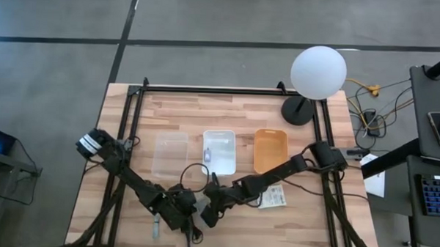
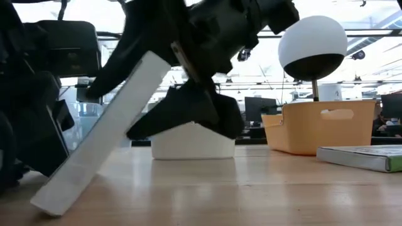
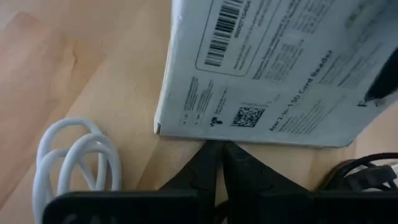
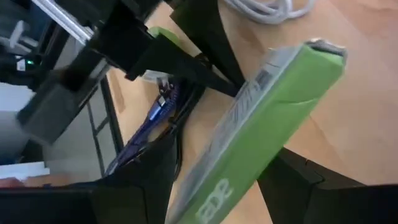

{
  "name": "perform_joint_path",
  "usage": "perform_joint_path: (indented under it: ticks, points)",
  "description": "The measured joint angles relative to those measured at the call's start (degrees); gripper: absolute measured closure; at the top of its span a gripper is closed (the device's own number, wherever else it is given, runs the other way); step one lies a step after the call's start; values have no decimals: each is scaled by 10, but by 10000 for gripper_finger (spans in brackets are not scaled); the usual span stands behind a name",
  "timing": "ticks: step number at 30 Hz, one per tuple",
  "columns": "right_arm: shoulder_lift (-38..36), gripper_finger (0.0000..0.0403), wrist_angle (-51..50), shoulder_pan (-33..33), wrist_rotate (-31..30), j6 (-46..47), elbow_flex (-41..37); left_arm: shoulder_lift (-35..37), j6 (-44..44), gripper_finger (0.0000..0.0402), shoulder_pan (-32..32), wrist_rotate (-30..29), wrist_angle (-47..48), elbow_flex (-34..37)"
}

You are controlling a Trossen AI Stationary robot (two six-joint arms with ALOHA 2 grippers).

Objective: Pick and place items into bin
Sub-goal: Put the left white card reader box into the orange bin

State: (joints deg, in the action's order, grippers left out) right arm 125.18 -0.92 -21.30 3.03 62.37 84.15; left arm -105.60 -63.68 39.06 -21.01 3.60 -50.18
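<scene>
White cardboard with a green edge: the box [image 2: 103,141] is a flat, stiff retail carton, tilted steeply, one lower corner resting on the bench [image 2: 251,188] in front of the white tray [image 2: 193,145], its long axis running from that corner up toward the tray. The printed barcode face [image 3: 273,68] looks toward the left arm. The right gripper [image 4: 217,186] straddles the box across its thin dimension, fingers beside the two broad faces near the upper end, not yet grasping it. It looks light and rigid, likely a little slick on its printed faces, so a hold across the thickness near the middle would resist swinging better than one at the end. The left gripper [image 3: 217,171] is clenched with nothing in it, just below the box's lower edge, beside a coiled white cable [image 3: 78,158] lying on the bench.
</scene>
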Motion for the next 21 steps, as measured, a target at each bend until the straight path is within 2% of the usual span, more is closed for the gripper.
perform_joint_path:
  ticks: [8, 11, 17, 21]
  points:
    - [0, 225, -128, 0, 0, 1, 21, 5, 3, 389, -1, -10, 3, -8]
    - [-10, 260, -145, -3, 2, -3, 26, 18, 35, 389, 0, -32, 0, -12]
    - [-37, 371, -186, -13, -22, 7, 40, 57, 60, 389, -8, -79, 41, -10]
    - [-86, 368, -289, -35, -69, 85, 49, 86, 60, 389, -13, -104, 101, -8]
